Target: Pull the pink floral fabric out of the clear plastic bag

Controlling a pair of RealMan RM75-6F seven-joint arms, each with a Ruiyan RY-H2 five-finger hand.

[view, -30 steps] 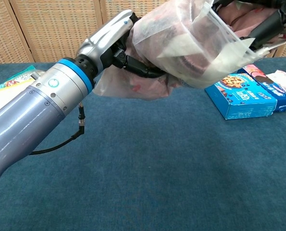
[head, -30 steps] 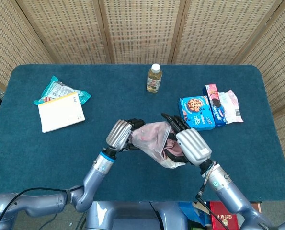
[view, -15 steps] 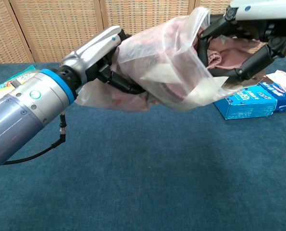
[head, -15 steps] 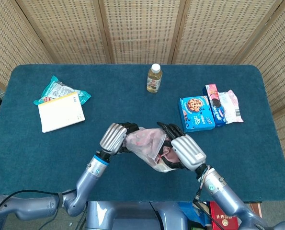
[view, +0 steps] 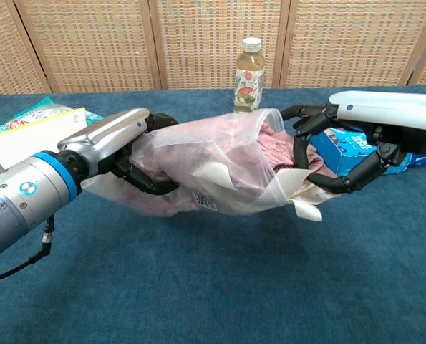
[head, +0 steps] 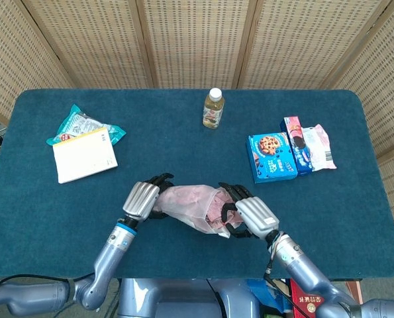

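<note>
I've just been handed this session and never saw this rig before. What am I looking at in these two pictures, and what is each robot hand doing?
One robot with two arms works at a blue table. The head view looks down from above; the chest view looks forward from lower down. In both, the left robot hand shows on the left and grips the closed end of the clear bag. The right robot hand is at the bag's open mouth, fingers around the pink fabric poking out; most of the fabric is inside. Also on the table: a bottle, a blue cookie box with other snack packs beside it, and a notepad on a teal packet.
</note>
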